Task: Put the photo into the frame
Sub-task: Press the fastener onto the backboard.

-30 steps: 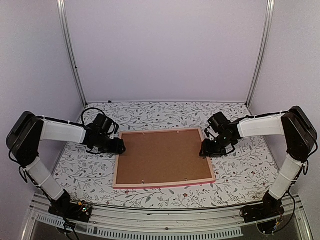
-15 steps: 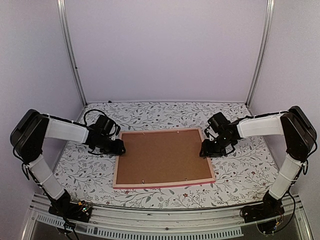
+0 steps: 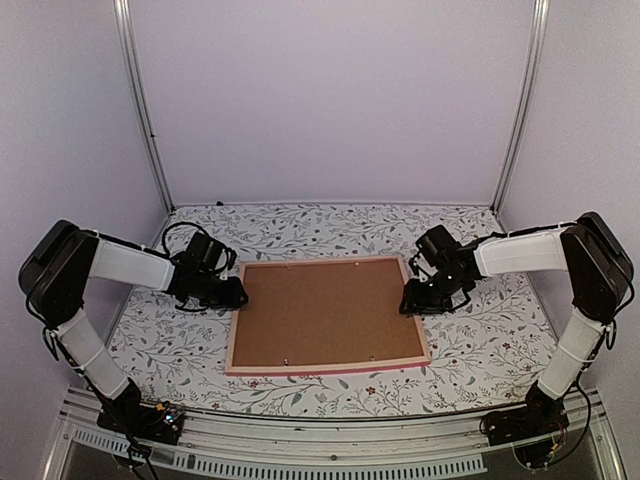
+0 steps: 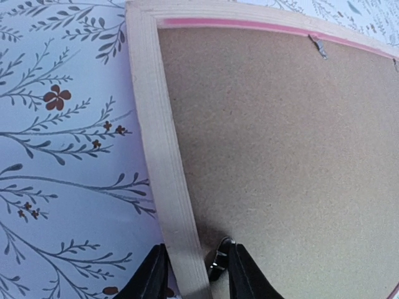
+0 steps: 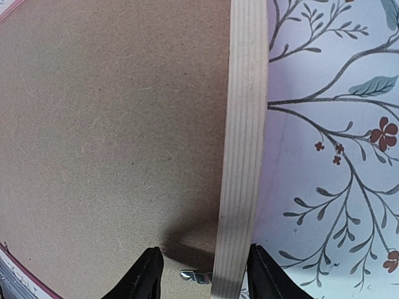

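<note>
The left gripper (image 4: 196, 278) has its black fingers (image 4: 151, 277) spread apart, one on each side of the pale side rail of the thin pink rectangular picture frame (image 4: 154, 124). The frame lies face down beneath the gripper on the white floral tablecloth (image 3: 480, 330). A small metal clip (image 4: 218, 256) sits between the inner finger and the rail. The right gripper (image 5: 204, 278) is likewise apart, straddling the opposite rail, and the plain brown fibreboard backing (image 5: 112, 124) stretches inward from its fingers.
</note>
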Robot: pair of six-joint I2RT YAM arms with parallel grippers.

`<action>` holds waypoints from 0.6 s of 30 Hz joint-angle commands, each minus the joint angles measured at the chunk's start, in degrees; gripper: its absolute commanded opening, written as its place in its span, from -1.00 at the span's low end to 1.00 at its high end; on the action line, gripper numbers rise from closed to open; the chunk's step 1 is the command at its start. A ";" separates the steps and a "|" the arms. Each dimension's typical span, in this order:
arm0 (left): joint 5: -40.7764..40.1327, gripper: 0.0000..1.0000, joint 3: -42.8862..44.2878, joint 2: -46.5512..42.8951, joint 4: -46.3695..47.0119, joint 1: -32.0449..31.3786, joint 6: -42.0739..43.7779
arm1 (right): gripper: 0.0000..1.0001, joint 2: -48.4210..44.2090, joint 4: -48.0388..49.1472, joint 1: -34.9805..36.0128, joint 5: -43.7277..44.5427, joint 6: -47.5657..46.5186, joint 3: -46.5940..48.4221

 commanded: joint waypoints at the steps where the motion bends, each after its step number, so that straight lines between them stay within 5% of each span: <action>1: 1.39 -0.35 -2.56 1.28 -0.18 0.05 -0.21 | -0.03 0.92 2.46 0.21 -2.60 0.07 -0.76; 10: 4.05 -0.43 -3.89 -0.03 1.55 0.78 -1.40 | -0.03 0.87 2.93 0.21 -2.90 0.22 -1.22; 18: 6.67 0.10 -3.82 -3.15 1.92 1.71 -2.58 | -0.03 0.87 3.23 0.21 -3.18 0.15 -1.53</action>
